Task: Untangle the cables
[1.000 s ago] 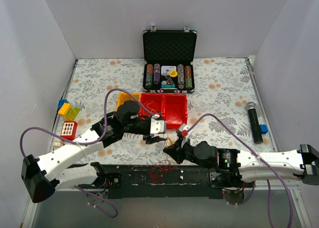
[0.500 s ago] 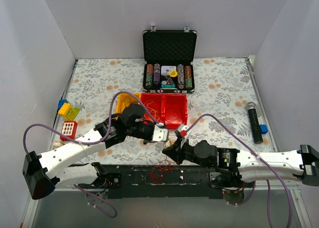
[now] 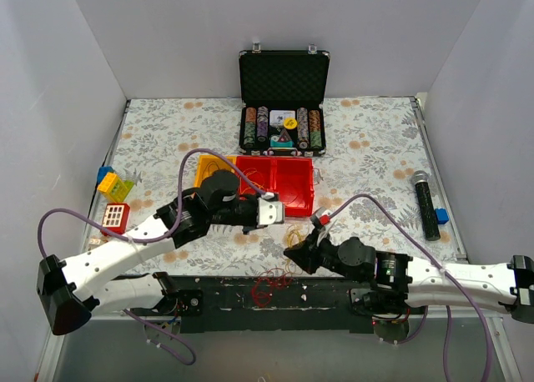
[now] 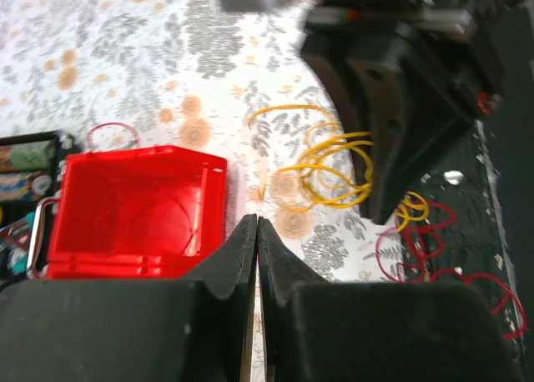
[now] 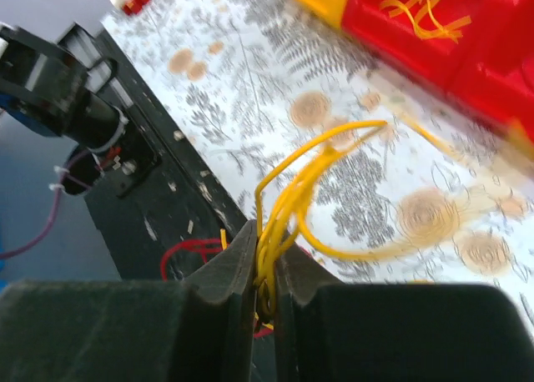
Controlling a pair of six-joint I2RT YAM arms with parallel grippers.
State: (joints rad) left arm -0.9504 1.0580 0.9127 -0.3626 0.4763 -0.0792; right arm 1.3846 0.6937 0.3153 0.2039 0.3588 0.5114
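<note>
A bunch of yellow cables (image 3: 294, 234) hangs from my right gripper just in front of the red tray (image 3: 288, 200). My right gripper (image 3: 290, 253) holds several of its strands; in the right wrist view the yellow cables (image 5: 310, 178) run up from between the nearly closed jaws of the right gripper (image 5: 265, 232). A red cable bunch (image 3: 269, 283) lies on the black base plate near the table's front edge. My left gripper (image 3: 273, 213) hovers beside the tray. In the left wrist view the left gripper (image 4: 257, 225) is shut, with nothing seen between its jaws, and the yellow cables (image 4: 329, 169) hang ahead of it.
An open black case of poker chips (image 3: 284, 107) stands at the back. Yellow wire loops (image 5: 425, 7) lie in the red tray, which has a yellow bin (image 3: 207, 167) at its left. Toy blocks (image 3: 114, 187) sit at the left and a black microphone (image 3: 426, 203) at the right.
My left gripper has shut and stayed near the tray's front corner. The right arm has shifted right with the yellow strands, and its jaws have eased slightly.
</note>
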